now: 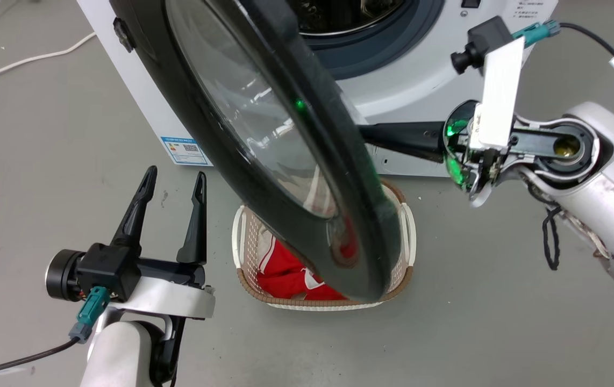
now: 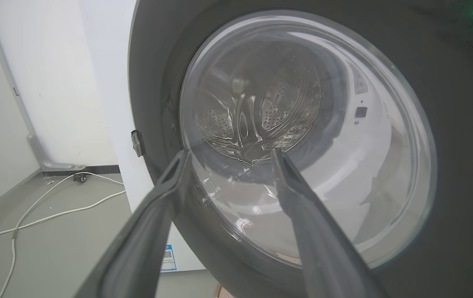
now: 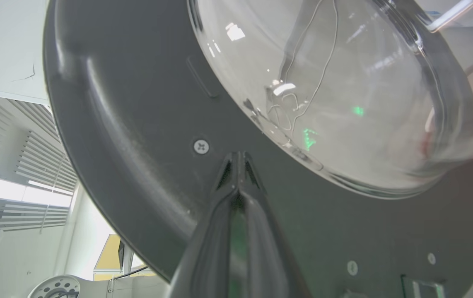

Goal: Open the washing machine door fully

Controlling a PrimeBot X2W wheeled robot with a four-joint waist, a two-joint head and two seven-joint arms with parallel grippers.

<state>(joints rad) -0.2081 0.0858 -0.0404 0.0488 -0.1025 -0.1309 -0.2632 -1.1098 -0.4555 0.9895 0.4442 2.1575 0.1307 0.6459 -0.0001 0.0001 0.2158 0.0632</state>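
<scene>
Standing half open, the washing machine door point(image 1: 285, 177) lies straight ahead of the right tool point(image 3: 238, 159), whose 2 closed fingers point(image 3: 215, 240) seem to touch its inner face; the spread left tool point(image 1: 174, 176) holds nothing.

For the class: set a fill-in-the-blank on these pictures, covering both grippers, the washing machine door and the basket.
The left gripper has its fingers ____, holding nothing.
The right gripper, fingers shut, points at the ____ face of the washing machine door.
The basket below the door holds a ____ cloth.
Missing words: open; inner; red.
</scene>
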